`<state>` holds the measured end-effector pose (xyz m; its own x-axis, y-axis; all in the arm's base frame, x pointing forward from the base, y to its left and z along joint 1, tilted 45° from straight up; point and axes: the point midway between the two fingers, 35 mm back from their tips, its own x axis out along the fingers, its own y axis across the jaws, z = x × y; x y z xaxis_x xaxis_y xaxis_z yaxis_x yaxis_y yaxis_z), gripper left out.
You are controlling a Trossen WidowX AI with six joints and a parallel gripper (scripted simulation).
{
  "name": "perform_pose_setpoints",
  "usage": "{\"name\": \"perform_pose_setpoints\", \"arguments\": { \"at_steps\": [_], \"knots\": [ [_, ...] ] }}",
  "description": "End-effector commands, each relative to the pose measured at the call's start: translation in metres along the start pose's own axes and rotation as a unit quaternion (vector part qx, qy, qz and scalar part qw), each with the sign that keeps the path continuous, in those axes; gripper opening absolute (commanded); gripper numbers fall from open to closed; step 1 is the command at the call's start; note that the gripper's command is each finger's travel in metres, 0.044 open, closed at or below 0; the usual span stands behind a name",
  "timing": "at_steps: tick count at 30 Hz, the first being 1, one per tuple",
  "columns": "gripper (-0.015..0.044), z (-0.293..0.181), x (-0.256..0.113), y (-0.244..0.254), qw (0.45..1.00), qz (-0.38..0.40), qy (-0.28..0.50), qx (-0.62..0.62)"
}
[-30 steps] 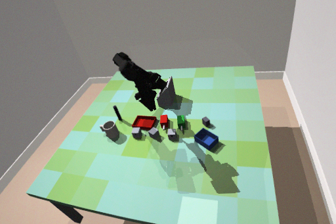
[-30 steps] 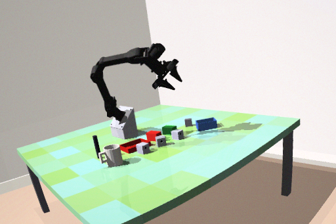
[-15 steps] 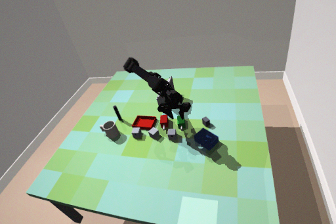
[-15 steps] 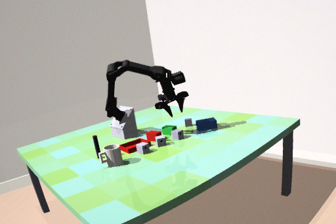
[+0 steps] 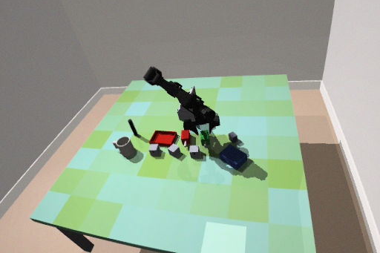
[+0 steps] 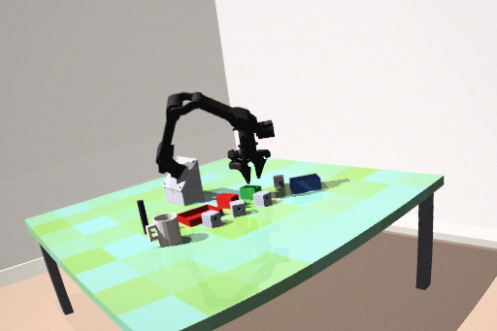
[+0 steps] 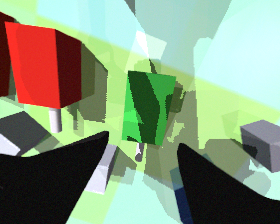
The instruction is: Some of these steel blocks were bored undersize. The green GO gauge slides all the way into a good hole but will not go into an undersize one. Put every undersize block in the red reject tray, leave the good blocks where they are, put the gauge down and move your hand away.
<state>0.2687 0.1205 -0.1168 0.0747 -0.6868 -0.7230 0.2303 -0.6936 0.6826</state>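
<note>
Green GO gauge (image 5: 205, 137) (image 6: 249, 192) (image 7: 149, 107) lies on the surface (image 5: 174, 191) (image 6: 233, 269) (image 7: 246, 45) beneath the pincer (image 5: 198, 130) (image 6: 254, 180) (image 7: 143, 140), whose fingers stand spread and hold nothing, presumably to straddle its handle. We note its pin pointing roughly toward the block row, likely easing insertion; the red reject tray (image 5: 163, 139) (image 6: 190, 220) sits off to the pincer's side.

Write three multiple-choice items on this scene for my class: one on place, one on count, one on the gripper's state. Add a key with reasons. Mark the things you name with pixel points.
1. Which lies nearest the mug (image 5: 128, 150) (image 6: 170, 231)?
A) blue tray
B) black rod
C) green gauge

2. How many steel blocks show?
A) two
B) six
C) four

3. The gripper is:
A) open, empty
B) shut on a block
C) shut on the mug

1 B: the rod (image 5: 132, 127) (image 6: 142, 216) stands beside it.
2 C: three near the red tray and gauges, one by the blue tray.
3 A: its fingertips stand apart above the table.
</note>
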Motion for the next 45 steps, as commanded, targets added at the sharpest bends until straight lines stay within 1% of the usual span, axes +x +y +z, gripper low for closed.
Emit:
{"name": "perform_pose_setpoints", "arguments": {
  "at_steps": [1, 45],
  "knots": [
    [0.03, 0.004, 0.002, 0.0, 1.0, 0.005, -0.003, -0.01],
    [0.03, 0.002, 0.054, 0.001, 1.0, 0.006, -0.003, -0.01]
  ]
}}
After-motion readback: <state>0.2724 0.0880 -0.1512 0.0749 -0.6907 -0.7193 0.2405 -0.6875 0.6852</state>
